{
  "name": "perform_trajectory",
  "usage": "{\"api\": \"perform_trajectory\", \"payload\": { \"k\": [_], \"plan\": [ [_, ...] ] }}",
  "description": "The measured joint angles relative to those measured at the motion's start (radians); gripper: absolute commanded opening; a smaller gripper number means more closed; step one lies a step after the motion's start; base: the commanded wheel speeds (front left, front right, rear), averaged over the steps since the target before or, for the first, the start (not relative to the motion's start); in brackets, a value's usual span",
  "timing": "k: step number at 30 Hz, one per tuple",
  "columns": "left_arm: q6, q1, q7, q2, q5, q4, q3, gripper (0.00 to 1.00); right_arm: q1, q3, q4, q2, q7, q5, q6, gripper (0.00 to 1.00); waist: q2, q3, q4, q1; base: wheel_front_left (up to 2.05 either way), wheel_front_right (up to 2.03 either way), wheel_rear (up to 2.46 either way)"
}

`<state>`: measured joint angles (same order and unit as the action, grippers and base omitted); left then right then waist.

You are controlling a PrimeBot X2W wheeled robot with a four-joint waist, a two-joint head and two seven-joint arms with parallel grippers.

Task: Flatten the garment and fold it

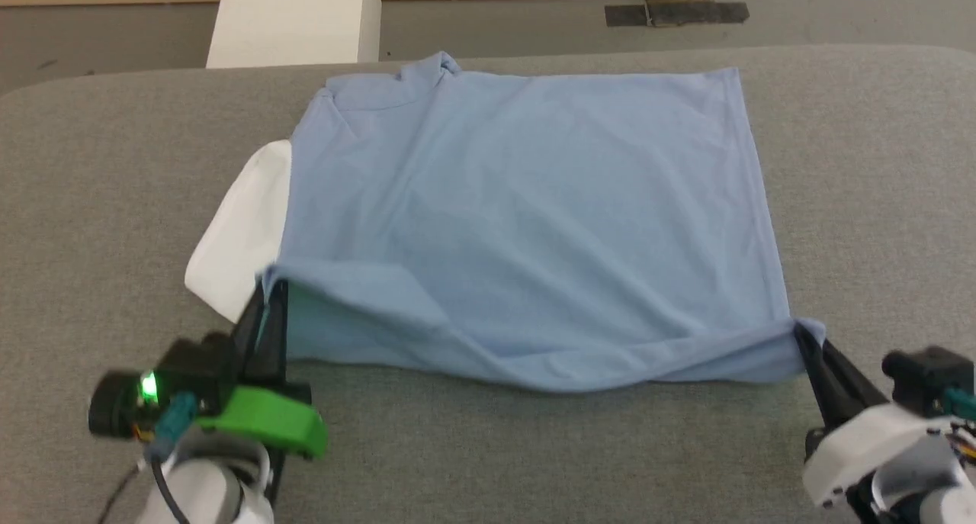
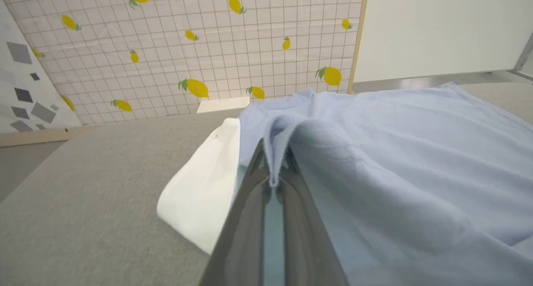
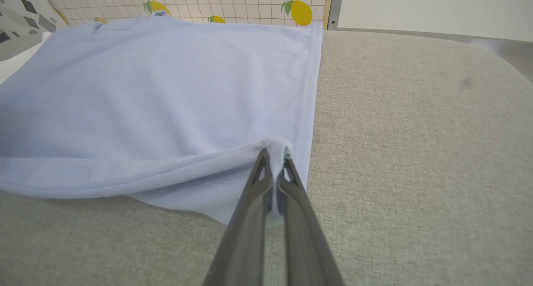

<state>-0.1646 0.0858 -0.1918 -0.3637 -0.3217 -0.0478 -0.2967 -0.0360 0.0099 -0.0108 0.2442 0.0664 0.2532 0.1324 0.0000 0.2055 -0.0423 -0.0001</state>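
The garment (image 1: pixel 526 219), a light blue shirt, lies spread on the grey table (image 1: pixel 99 204), its near edge lifted. Its white collar (image 1: pixel 240 234) sticks out at the left side. My left gripper (image 1: pixel 268 291) is shut on the near left corner of the cloth, seen close up in the left wrist view as the garment (image 2: pixel 374 161) draped over the gripper (image 2: pixel 272 180). My right gripper (image 1: pixel 801 333) is shut on the near right corner, where the garment (image 3: pixel 166 94) bunches at the gripper (image 3: pixel 275 155).
Bare grey table surface (image 3: pixel 416 152) surrounds the shirt on the left, right and near sides. A white block (image 1: pixel 297 17) stands beyond the table's far edge. A tiled wall with lemon prints (image 2: pixel 187 48) rises behind.
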Motion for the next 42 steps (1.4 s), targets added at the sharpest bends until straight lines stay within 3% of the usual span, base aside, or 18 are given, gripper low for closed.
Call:
{"api": "perform_trajectory", "payload": {
  "k": [13, 23, 29, 30, 31, 35, 42],
  "plan": [
    [0.072, 0.320, 0.194, -0.083, -0.016, 0.132, 0.038, 0.00, 0.298, 0.119, -0.067, 0.126, 0.179, 0.052, 0.000, 0.00, 0.0000, 0.104, -0.027, 0.0000, 0.00, 0.00, 0.00],
    [0.116, 0.364, 0.467, -0.094, -0.126, 0.303, 0.030, 0.00, 0.467, 0.180, -0.208, 0.161, 0.389, 0.190, 0.000, 0.00, 0.0000, 0.197, -0.039, 0.0002, 0.00, 0.00, 0.00],
    [0.144, 0.383, 0.595, -0.103, -0.224, 0.311, 0.050, 0.00, 0.537, 0.184, -0.251, 0.177, 0.544, 0.266, 0.000, 0.00, 0.0000, 0.222, -0.033, 0.0002, 0.00, 0.00, 0.00],
    [0.135, 0.383, 0.608, -0.099, -0.232, 0.305, 0.056, 0.24, 0.544, 0.178, -0.255, 0.176, 0.561, 0.275, 0.000, 0.47, 0.0000, 0.221, -0.031, 0.0002, 0.00, 0.00, 0.00],
    [0.123, 0.381, 0.610, -0.090, -0.243, 0.299, 0.063, 1.00, 0.546, 0.172, -0.258, 0.175, 0.569, 0.277, 0.000, 1.00, 0.0000, 0.217, -0.028, 0.0002, 0.00, 0.00, 0.00],
    [0.078, 0.341, 0.525, -0.068, -0.241, 0.262, 0.086, 1.00, 0.541, 0.142, -0.246, 0.154, 0.525, 0.277, 0.000, 1.00, 0.0000, 0.197, -0.021, 0.0002, 0.00, 0.00, 0.00],
    [-0.014, 0.201, 0.235, -0.005, -0.191, 0.166, 0.143, 1.00, 0.401, 0.041, -0.150, 0.063, 0.242, 0.239, 0.000, 1.00, 0.0000, 0.133, -0.010, 0.0002, 0.00, 0.00, 0.00]
  ]
}}
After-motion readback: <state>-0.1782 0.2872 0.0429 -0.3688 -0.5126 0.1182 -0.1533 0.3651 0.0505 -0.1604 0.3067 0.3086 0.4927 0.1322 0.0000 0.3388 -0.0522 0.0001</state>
